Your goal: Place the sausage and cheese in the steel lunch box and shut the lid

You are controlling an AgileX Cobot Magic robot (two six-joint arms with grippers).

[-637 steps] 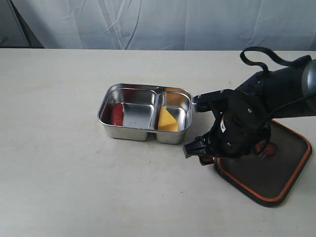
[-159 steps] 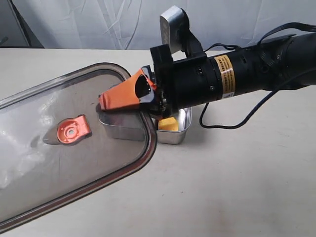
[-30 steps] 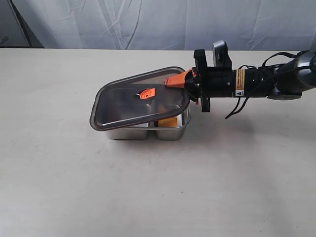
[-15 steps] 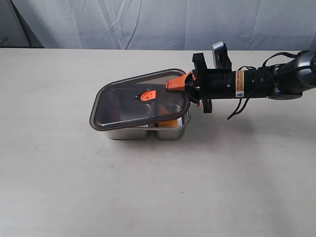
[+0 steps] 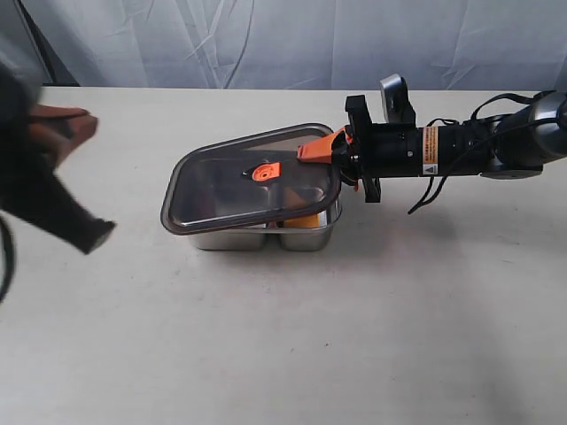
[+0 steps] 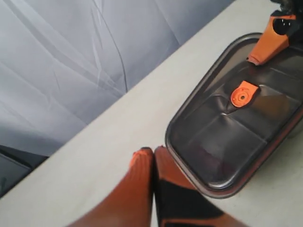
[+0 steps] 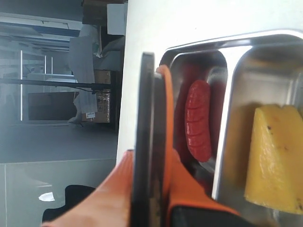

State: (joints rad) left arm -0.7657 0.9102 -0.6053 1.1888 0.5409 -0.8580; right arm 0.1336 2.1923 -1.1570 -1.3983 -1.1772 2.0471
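1. Bench (image 5: 266, 336): pale, flat; carries everything.
2. Lid (image 5: 213, 199): dark, see-through, rounded corners. Lies over the steel lunch box but tilted. The edge nearest the right arm is raised, and the opposite edge is low and overhangs the box rim. Not seated. Probably kept angled so the low edge lands first and the rest can hinge down.
3. Steel lunch box (image 5: 266, 239): shiny, 2 compartments, mid-bench, mostly covered by item 2. Front wall shows beneath it.
4. Right end effector (image 5: 312, 150): orange fingers pinched narrow on the lid's raised edge. Wrist view shows the lid edge-on between them. Arm reaches in level from the right, so the grip sets the lid's tilt.
5. Left end effector (image 6: 152, 158): fingers pressed together, holding nothing. Near the lid's low end, apart from it. Blurred at the left edge in ext. view. Prob. closed so it can press the lid down; judgement only.
6. Cheese (image 7: 274, 156): yellow wedge in the smaller compartment, under the lid's raised side.
7. Sausage (image 7: 199, 120): red, glossy, in the larger compartment near its end wall.
8. Valve tab (image 5: 263, 170): orange, at lid centre.

Status: both foods loaded; closing is the step left.
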